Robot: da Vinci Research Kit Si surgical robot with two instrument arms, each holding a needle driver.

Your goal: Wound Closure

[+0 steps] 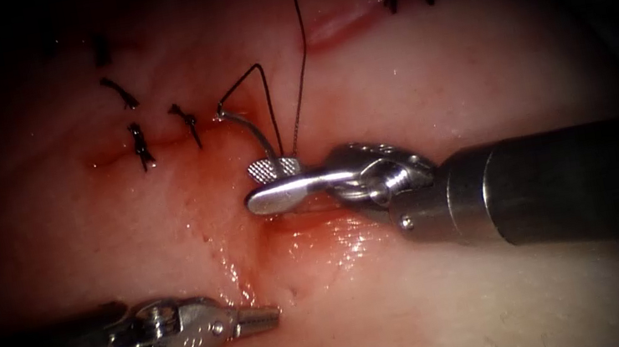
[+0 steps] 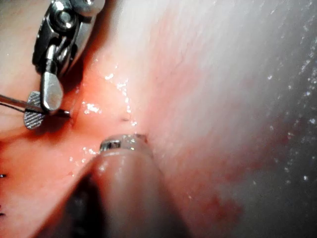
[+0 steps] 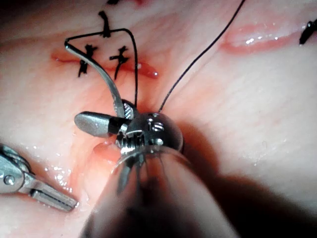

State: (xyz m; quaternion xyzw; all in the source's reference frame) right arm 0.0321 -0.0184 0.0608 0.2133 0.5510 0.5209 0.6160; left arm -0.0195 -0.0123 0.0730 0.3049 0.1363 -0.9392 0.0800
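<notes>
While I see small writing on a tool's wrist, my right tool [image 1: 274,181] grips the needle [image 1: 251,131] mid-frame; my left tool [image 1: 259,320], lower left, is closed and empty.

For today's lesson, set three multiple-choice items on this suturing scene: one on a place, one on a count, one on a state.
1. Where is the needle?
A. In the right tool's jaws
B. In the left tool's jaws
C. Loose on the tissue

2. How many tools are in the endoscope view?
A. One
B. Two
C. Three

3. What does the left tool hold?
A. Thread
B. Tissue
C. Nothing

Answers:
1 A: the right tool grips the needle near one end.
2 B: one enters from each side.
3 C: its jaws are shut, clear of the thread.
</notes>
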